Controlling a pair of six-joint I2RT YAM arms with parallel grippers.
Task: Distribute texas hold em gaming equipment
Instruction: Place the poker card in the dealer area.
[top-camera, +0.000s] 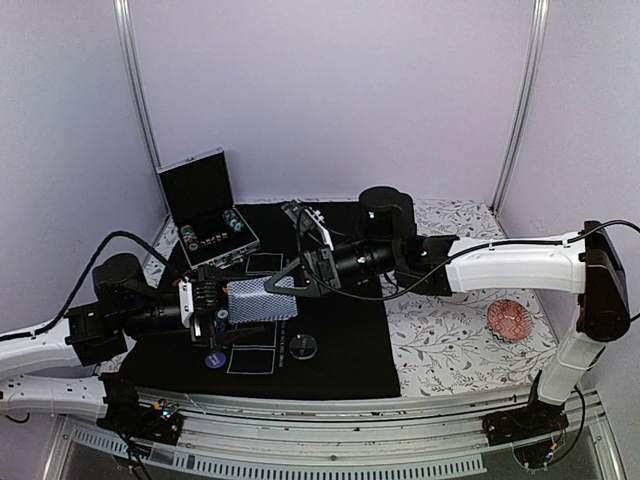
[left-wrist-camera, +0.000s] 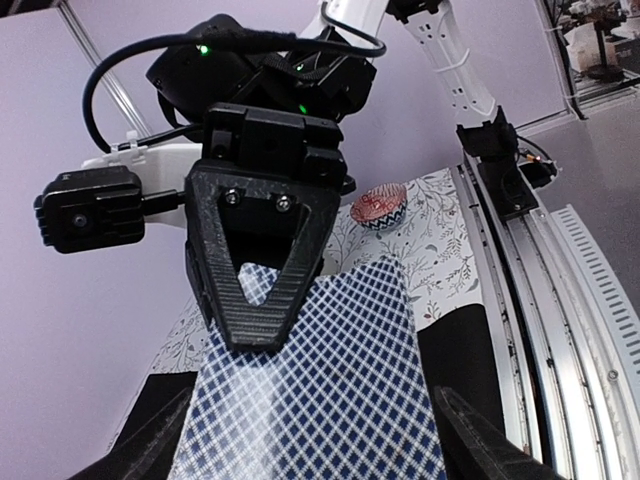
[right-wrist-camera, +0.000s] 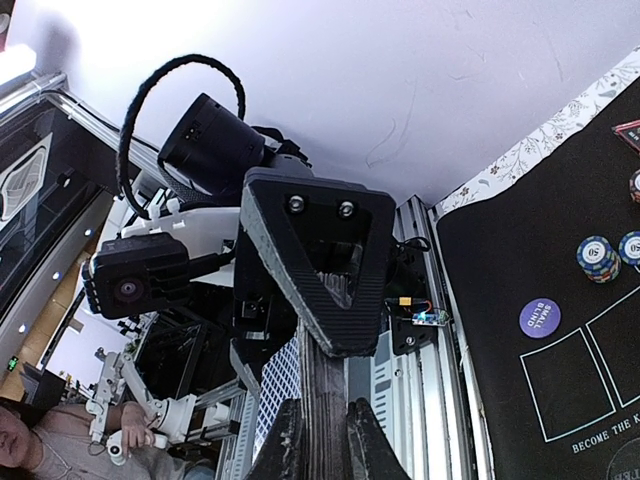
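The two arms are meeting nose to nose over the black mat (top-camera: 340, 330). The right gripper (top-camera: 285, 284) is clamping tight on one end of a deck of cards and holding it flat in the air, lattice back up, above the mat's left half. The left gripper (top-camera: 222, 312) is facing it from the other end. Its fingers (left-wrist-camera: 160, 440) are standing wide apart, one on each side of the deck, and it is not clear whether they are touching its edges. On the mat just under the left gripper a purple disc (top-camera: 214, 359) is lying, and a clear disc (top-camera: 305, 346) is lying a little to its right. At the back left an open case (top-camera: 205, 205) is standing with striped chips (top-camera: 232, 222) sitting at it. Well off to the right, a dish (top-camera: 508, 320) is resting on the floral cloth (top-camera: 450, 340).
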